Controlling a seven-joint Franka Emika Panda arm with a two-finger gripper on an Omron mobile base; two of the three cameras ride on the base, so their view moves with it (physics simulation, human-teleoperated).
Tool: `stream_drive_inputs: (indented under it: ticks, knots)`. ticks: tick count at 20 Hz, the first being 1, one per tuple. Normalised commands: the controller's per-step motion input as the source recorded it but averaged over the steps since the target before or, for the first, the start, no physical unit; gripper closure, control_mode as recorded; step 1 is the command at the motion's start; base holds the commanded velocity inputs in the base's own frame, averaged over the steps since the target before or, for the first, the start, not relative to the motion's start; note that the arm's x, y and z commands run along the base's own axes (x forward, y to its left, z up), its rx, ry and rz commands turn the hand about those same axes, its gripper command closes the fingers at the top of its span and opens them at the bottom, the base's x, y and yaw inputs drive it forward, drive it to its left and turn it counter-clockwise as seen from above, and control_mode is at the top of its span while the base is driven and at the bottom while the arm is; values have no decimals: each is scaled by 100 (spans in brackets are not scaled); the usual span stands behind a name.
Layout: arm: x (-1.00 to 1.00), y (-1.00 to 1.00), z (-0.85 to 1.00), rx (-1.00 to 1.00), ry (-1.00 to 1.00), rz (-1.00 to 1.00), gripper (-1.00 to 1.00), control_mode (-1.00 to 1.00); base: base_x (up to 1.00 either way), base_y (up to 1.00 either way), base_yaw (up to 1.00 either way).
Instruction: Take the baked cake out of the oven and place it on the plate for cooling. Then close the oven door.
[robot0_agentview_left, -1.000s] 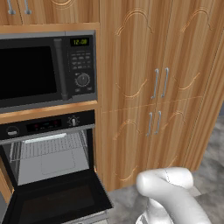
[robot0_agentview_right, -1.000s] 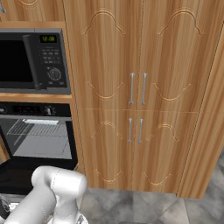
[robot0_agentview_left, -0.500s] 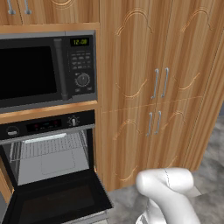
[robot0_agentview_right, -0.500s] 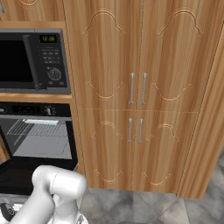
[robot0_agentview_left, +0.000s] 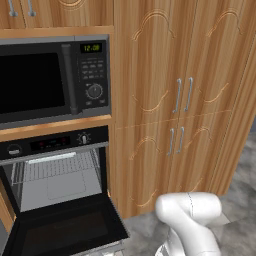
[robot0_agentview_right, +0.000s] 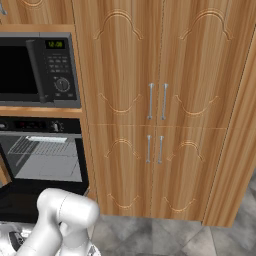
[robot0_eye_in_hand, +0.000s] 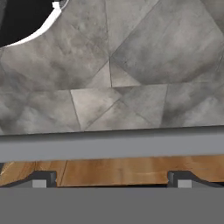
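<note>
The oven (robot0_agentview_left: 55, 175) (robot0_agentview_right: 42, 155) sits under the microwave, a wire rack (robot0_agentview_left: 55, 167) (robot0_agentview_right: 40, 146) across its lit cavity. The oven door (robot0_agentview_left: 65, 230) (robot0_agentview_right: 20, 200) hangs fully open, folded down flat toward me. The cake and the plate are out of view. In the hand view my gripper (robot0_eye_in_hand: 111, 179) points down at the grey tiled floor (robot0_eye_in_hand: 131, 65), open, its two dark fingertips (robot0_eye_in_hand: 43, 179) wide apart with nothing between them. A grey strip and a wooden panel edge (robot0_eye_in_hand: 113, 170) lie just ahead of the tips.
The black microwave (robot0_agentview_left: 50, 80) (robot0_agentview_right: 37, 70) with keypad and green clock fills the shelf above the oven. Tall wooden cabinet doors with silver handles (robot0_agentview_left: 182, 95) (robot0_agentview_right: 157, 102) stand to the right. My white arm's elbow (robot0_agentview_left: 190, 212) (robot0_agentview_right: 65, 212) is low in front.
</note>
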Motion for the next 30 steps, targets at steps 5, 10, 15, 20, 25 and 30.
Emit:
stream_drive_inputs:
  ticks: [5,10,15,20,25,30]
  knots:
    - [29,9,-16,13,-8,3,-100,-100,0,0,0]
    - [-5,19,-26,10,-1,2,-100,-100,0,0,0]
    - [-13,32,-33,4,-5,1,-100,-100,0,0,0]
    - [-5,36,-44,0,-3,1,-100,-100,0,0,0]
    - [17,35,-67,0,0,0,-100,-100,0,0,0]
    - [36,16,-71,-1,-9,0,-100,-100,0,0,0]
